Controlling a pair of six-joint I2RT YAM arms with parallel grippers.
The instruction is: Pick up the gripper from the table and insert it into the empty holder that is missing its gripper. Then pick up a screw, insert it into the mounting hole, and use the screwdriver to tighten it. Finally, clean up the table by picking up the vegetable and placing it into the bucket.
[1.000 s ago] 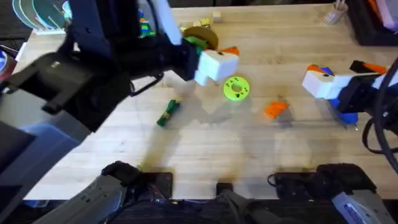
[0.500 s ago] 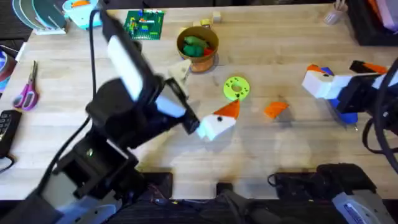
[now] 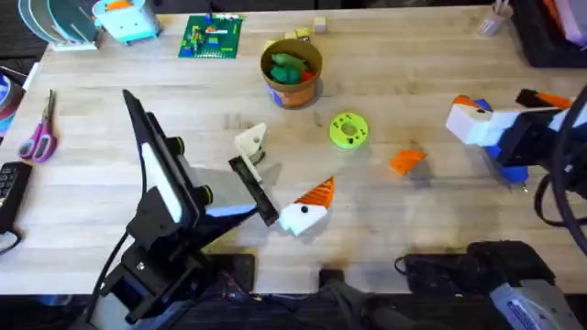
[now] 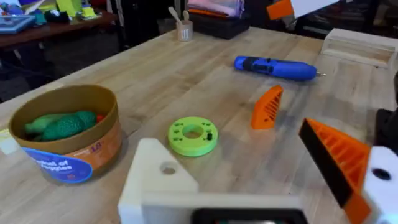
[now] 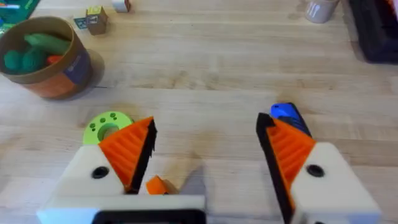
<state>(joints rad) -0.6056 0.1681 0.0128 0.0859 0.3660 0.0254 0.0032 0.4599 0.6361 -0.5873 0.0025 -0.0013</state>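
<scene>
Overhead view: left pincer (image 3: 280, 174) hangs wide open over the counter (image 3: 413, 55). One side carries the cream holder (image 3: 251, 141), bare of any finger; the other carries a white block with an orange finger. The loose orange wedge (image 3: 406, 161) stands upright on the counter between the lime disc (image 3: 348, 129) and the right pincer (image 3: 509, 110). The blue screwdriver (image 3: 514, 172) lies partly under that pincer. The bucket (image 3: 291, 92) stands farther back and holds green toy foods; the vegetable cannot be singled out.

Left wrist view: holder (image 4: 158, 177) is close in the foreground with its mounting hole showing. The wedge (image 4: 267, 107) rests beyond the disc, and the screwdriver (image 4: 273, 67) beyond that.

Right wrist view: right pincer (image 5: 205, 155) stands wide with nothing between its ribbed fingers. A sliver of the wedge (image 5: 155, 185) shows low down beside one of them.

Assessment: the step in hand appears to be the pickup of the wedge, not yet begun. Recommend centring the right pincer over the wedge, closing across its flat faces, and lifting it square so the wide end can be offered to the holder. A skewed grasp would likely jam at insertion.
</scene>
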